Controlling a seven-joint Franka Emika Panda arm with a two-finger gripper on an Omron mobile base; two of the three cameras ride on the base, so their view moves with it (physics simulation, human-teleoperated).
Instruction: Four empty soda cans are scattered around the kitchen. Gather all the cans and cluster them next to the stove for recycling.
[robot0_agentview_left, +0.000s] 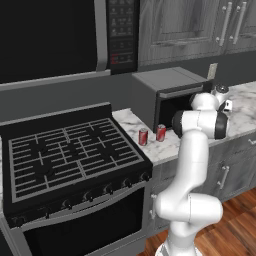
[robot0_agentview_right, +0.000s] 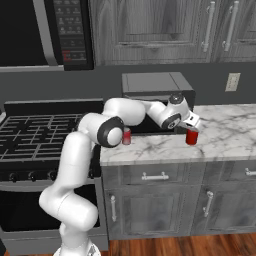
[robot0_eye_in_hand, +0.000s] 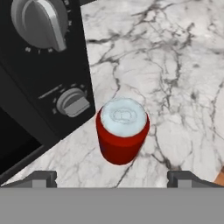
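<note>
While my fingers (robot0_eye_in_hand: 112, 177) stand spread wide and hold nothing, a red soda can (robot0_eye_in_hand: 122, 130) stands upright on the marble counter (robot0_eye_in_hand: 183, 87) just ahead of them, centred between the two tips, beside the dark countertop oven (robot0_eye_in_hand: 39, 83). Two more cans (robot0_agentview_left: 152, 134) stand near the stove (robot0_agentview_left: 65, 155).

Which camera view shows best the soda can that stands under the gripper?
The hand view: the soda can is close, upright, between the open gripper tips. The right base view shows it small, beside the countertop oven. In the left base view I cannot find it.
</note>
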